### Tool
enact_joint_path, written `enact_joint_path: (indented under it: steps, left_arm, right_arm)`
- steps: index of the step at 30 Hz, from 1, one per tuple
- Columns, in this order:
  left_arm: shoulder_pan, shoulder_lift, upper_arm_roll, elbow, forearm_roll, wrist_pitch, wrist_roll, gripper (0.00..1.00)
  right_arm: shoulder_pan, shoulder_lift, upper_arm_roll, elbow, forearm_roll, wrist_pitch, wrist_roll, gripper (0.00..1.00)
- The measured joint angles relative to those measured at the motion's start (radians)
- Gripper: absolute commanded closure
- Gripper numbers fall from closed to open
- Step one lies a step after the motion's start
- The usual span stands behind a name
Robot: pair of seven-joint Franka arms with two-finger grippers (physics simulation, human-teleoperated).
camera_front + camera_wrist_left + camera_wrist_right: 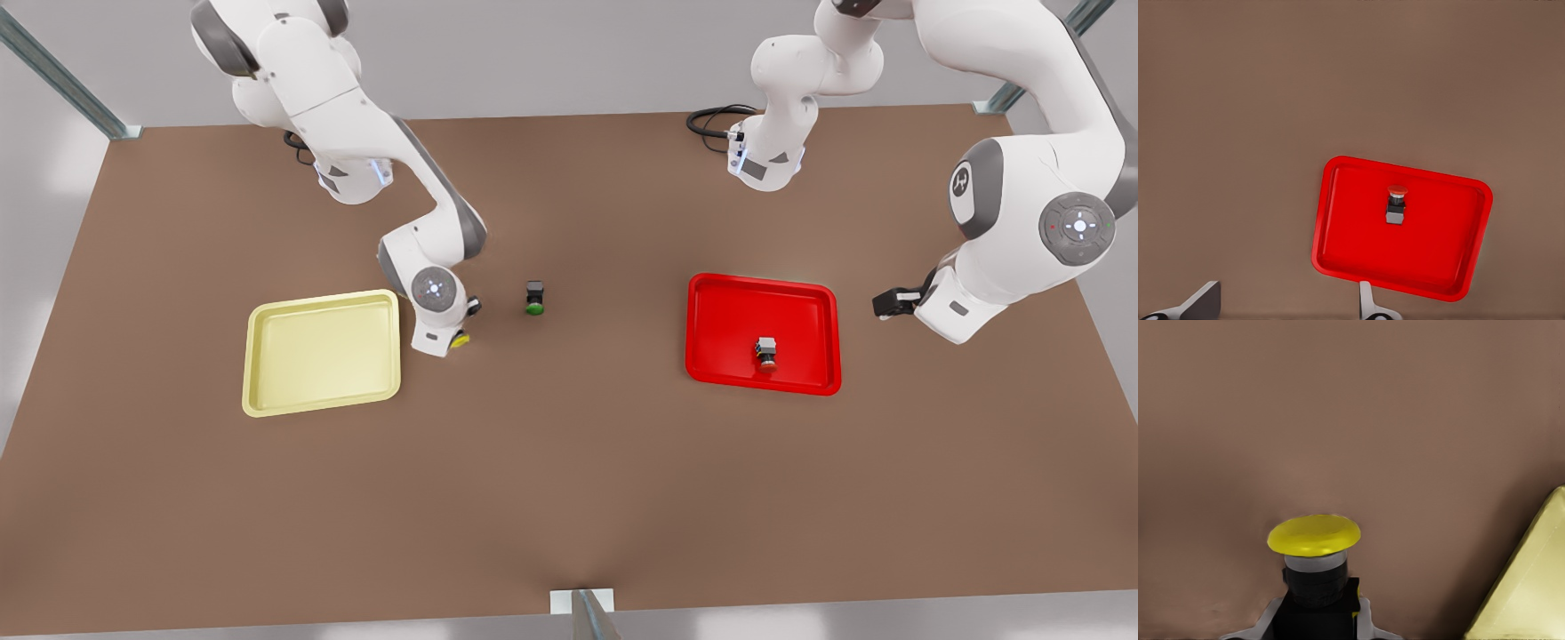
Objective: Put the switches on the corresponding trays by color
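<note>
The yellow switch (pixel 1314 550) has its black body pinched between the fingers of my right gripper (pixel 1317 623), which is shut on it. In the front view this gripper (pixel 455 340) sits just off the right-hand rim of the pale yellow tray (pixel 302 356), whose corner (pixel 1531 587) shows close by the switch. The green switch (pixel 534 298) stands alone on the brown table, mid-way between the trays. The red switch (pixel 766 353) lies inside the red tray (pixel 725 329). My left gripper (pixel 889 302) hangs open to the front view's right of that red tray (pixel 1351 227), nothing between its fingers (pixel 1201 300).
A black cable (pixel 716 120) loops at the table's back edge near an arm base. Metal frame posts (pixel 62 80) stand at the back corners, and a bracket (pixel 582 604) sits at the front edge. Bare brown table stretches in front of both trays.
</note>
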Motion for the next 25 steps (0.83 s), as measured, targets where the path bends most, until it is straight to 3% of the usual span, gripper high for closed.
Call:
enact_joint_path:
  steps: [2,3,4,5,11,13,14,15,16,17,19,22,25]
  left_arm:
    - [0.000,0.000,0.000,0.000,0.000,0.000,0.000,0.00]
    - [0.000,0.000,0.000,0.000,0.000,0.000,0.000,0.00]
    - [0.000,0.004,0.000,0.000,0.000,0.000,0.000,0.00]
    - [0.000,0.006,0.000,0.000,0.000,0.000,0.000,0.00]
    - [0.000,0.006,0.000,0.000,0.000,0.000,0.000,0.00]
    - [0.000,0.006,0.000,0.000,0.000,0.000,0.000,0.00]
    - [0.000,0.006,0.000,0.000,0.000,0.000,0.000,0.00]
    - [0.000,0.006,0.000,0.000,0.000,0.000,0.000,0.00]
    - [0.000,0.005,0.000,0.000,0.000,0.000,0.000,0.00]
    - [0.001,0.003,0.000,0.000,0.000,0.000,0.000,0.00]
    - [0.036,-0.003,0.000,-0.001,-0.007,-0.002,0.000,0.00]
    - [0.068,-0.024,0.000,-0.003,-0.021,-0.032,0.002,0.00]
    - [0.074,-0.029,0.000,-0.002,-0.027,-0.042,0.002,0.00]
  right_arm:
    - [-0.019,-0.060,-0.131,-0.126,-0.019,0.000,-0.209,0.49]
    - [-0.053,-0.063,-0.147,-0.145,-0.050,0.004,-0.263,0.49]
    - [-0.076,-0.058,-0.184,-0.144,-0.098,0.006,-0.301,0.40]
    - [-0.071,-0.052,-0.197,-0.144,-0.110,0.007,-0.304,0.00]
    - [-0.079,-0.049,-0.207,-0.138,-0.117,0.002,-0.301,0.00]
    - [-0.081,-0.129,-0.206,-0.105,-0.133,-0.087,-0.301,0.00]
    - [-0.129,-0.165,-0.133,0.072,-0.153,-0.216,-0.290,0.00]
    - [-0.197,-0.093,0.002,0.459,-0.226,-0.398,-0.288,0.00]
    - [-0.165,0.001,0.014,0.827,-0.236,-0.603,-0.289,0.00]
    - [-0.167,0.047,0.008,1.026,-0.232,-0.715,-0.283,0.00]
    - [-0.192,-0.055,0.034,1.001,-0.226,-0.723,-0.188,0.00]
    - [-0.227,-0.219,0.077,0.812,-0.227,-0.686,-0.108,0.00]
    - [-0.215,-0.222,0.080,0.801,-0.229,-0.677,-0.108,0.00]
